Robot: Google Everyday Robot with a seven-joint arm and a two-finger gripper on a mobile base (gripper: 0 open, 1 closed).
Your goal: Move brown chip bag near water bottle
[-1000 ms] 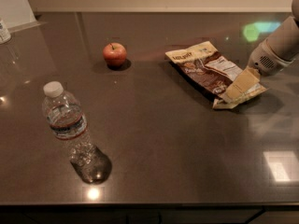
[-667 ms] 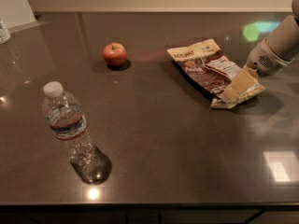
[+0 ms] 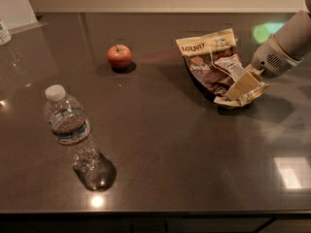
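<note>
The brown chip bag [image 3: 212, 64] is at the right of the dark table, its cream "Late July" top band pointing to the far side and its top end tilted up off the surface. My gripper [image 3: 244, 86] comes in from the right edge and is shut on the bag's near right end, where the foil crumples around the cream fingers [image 3: 248, 81]. The water bottle [image 3: 69, 125], clear with a white cap and a red, white and blue label, stands at the near left, far from the bag.
A red apple [image 3: 119, 56] sits at the far middle, between the bottle and the bag. A small white-labelled container [image 3: 4, 32] is at the far left edge. The table's front edge [image 3: 155, 211] runs along the bottom.
The bag's top end has risen and tilted up a little with the gripper holding its near end. The bottle and the apple have not moved.
</note>
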